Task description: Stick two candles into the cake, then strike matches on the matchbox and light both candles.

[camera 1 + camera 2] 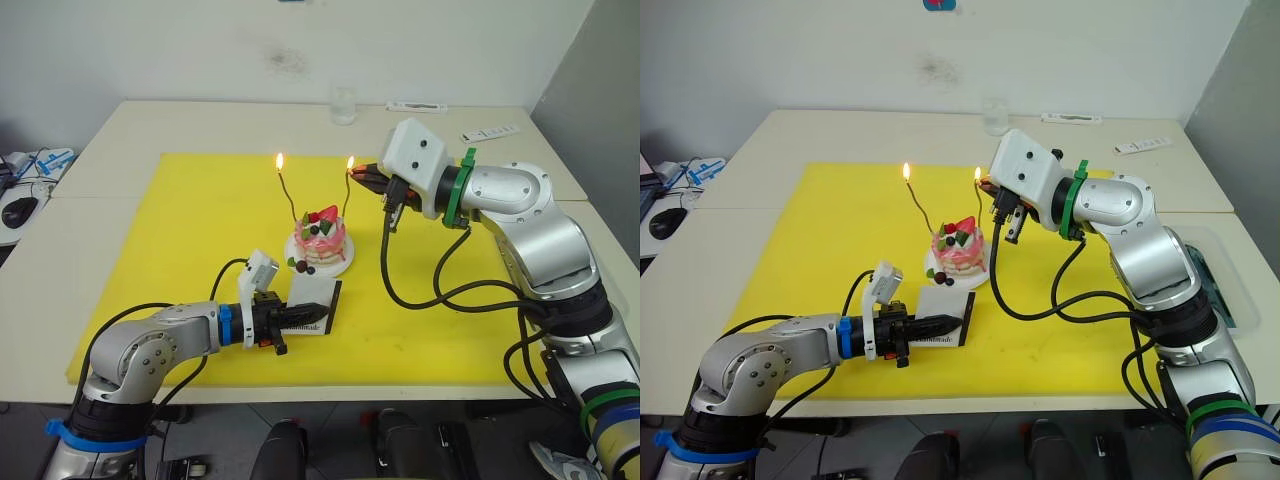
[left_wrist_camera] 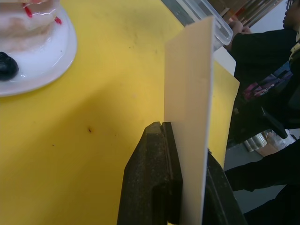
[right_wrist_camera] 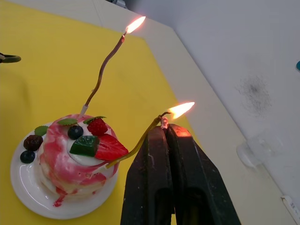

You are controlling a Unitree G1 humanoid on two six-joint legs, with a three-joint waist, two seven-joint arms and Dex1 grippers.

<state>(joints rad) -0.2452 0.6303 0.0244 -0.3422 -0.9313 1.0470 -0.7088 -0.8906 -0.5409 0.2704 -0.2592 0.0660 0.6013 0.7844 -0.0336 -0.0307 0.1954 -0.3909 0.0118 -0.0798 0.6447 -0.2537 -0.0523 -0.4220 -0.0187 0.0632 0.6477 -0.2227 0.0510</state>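
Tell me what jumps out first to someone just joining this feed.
Two flames: both candles stand lit in the pink cake at the middle of the yellow mat. The right gripper sits right at the nearer candle's burning tip, jaws shut on a match. The left gripper holds the matchbox upright just in front of the cake.

— What sort of room is this?
— A lab or office. Plain white wall (image 1: 200, 50) across the top, pale tables (image 1: 100, 170) pushed together, a yellow mat (image 1: 190, 260) mid-frame.
— Anything else?
— A computer mouse (image 1: 18, 211) at the left edge, a remote (image 1: 491, 133) upper right.
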